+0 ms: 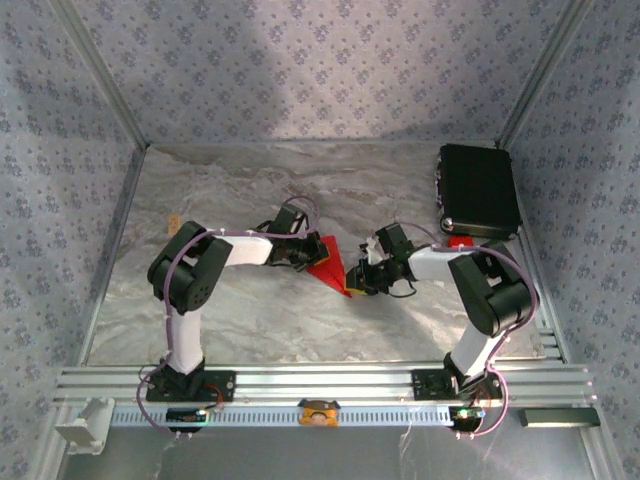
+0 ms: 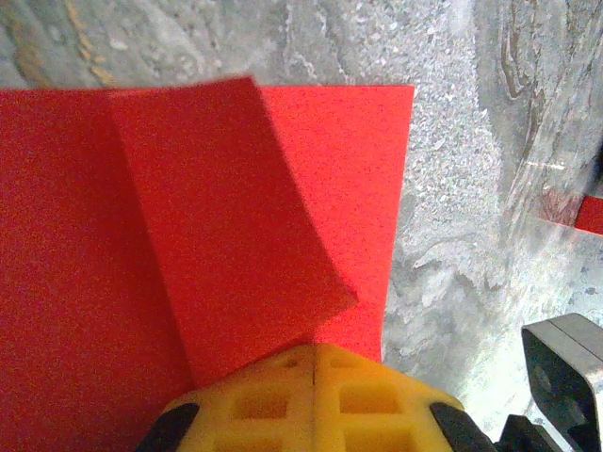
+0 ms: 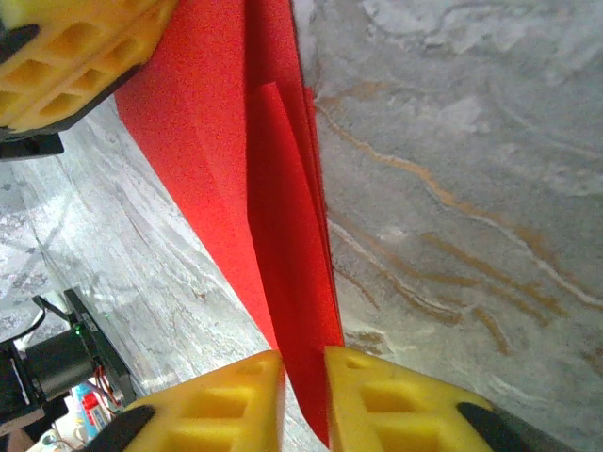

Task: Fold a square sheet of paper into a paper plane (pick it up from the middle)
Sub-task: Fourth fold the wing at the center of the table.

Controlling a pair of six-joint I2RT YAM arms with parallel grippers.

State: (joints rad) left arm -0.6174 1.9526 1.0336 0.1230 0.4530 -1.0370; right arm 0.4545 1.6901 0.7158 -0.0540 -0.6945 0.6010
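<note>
Pinching square sheet of paper with left gripper, about mid-worktop. Sheet was already creased, flaps layered over each other, narrow end pointing toward near edge. Left gripper jaws were pressed together on sheet's edge, flap tip lying free beside seam. Right gripper jaws were part open around narrow end, red layers between yellow pads. Black case sat by far right corner, small red piece just beside it.
</note>
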